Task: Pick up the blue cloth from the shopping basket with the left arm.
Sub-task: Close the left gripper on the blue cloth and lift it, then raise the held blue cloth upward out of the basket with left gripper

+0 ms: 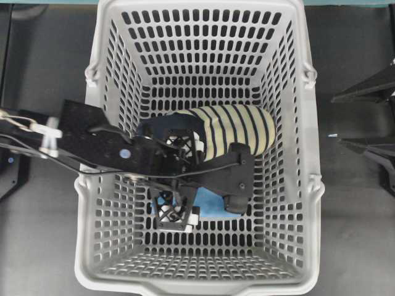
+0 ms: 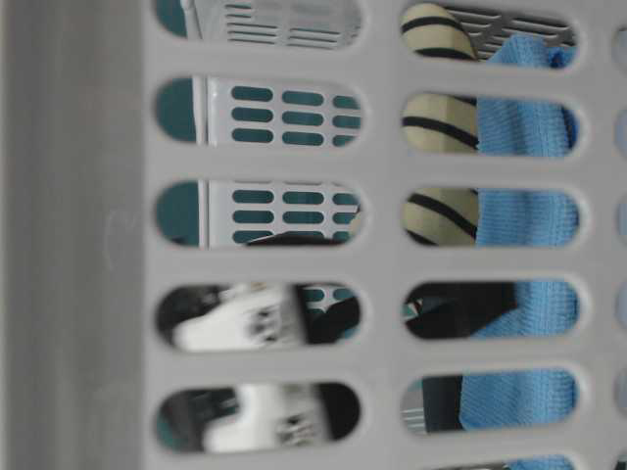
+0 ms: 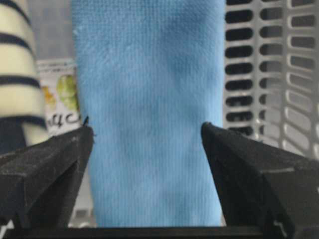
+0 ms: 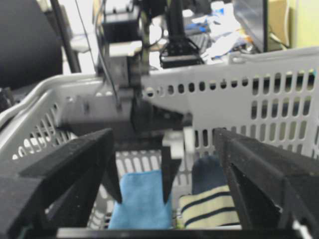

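Left claw (image 3: 144, 134) spread open, jaws on either side of the light sky-blue folded microfibre cloth (image 3: 147, 109), not clamped: looks lined up to pinch it across its narrow width. Cloth lies flat on the floor of the large light grey slotted plastic basket (image 1: 290, 185), just beside the rolled navy-and-cream striped garment (image 1: 237, 126). Plain, fine-ribbed, soft. Right claw (image 4: 164, 164) open, outside the basket.
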Available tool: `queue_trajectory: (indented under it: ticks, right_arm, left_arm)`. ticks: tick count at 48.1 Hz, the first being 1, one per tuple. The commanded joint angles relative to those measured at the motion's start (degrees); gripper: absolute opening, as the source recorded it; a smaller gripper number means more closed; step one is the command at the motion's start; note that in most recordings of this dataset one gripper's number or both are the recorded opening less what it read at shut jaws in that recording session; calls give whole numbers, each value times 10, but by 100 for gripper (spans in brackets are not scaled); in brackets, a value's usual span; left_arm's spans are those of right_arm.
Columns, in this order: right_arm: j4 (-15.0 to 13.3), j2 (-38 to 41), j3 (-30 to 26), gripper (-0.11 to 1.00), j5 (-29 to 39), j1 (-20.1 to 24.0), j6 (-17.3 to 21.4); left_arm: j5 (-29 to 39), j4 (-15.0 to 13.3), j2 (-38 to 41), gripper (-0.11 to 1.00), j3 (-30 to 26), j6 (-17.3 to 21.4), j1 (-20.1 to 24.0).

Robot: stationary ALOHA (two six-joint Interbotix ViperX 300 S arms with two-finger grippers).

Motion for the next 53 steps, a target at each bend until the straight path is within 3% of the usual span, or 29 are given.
queue_trajectory:
  ticks: [1,20,24,32,35,53]
  right_arm:
    - [2,4,-10,79,-6,-4,0]
    - [2,4,-6,77,-7,-5,0]
    - [3,3,-1,76,-11,-5,0]
    - [3,0,10,75,-29,-5,1]
    - [3,-1,11,75,-33,-5,1]
    - [2,-2,15,74,-35,-5,0]
  left_arm:
    - [-11,3,6,84,-5,0,-1]
    - [-43,2,21,79,21,-2,-2]
    - [-41,3,21,67,24,-1,-3]
    - [-35,3,5,23,14,6,-4]
    - [-27,3,-7,13,4,6,-4]
    - [156,3,-74,12,-163,5,-9]
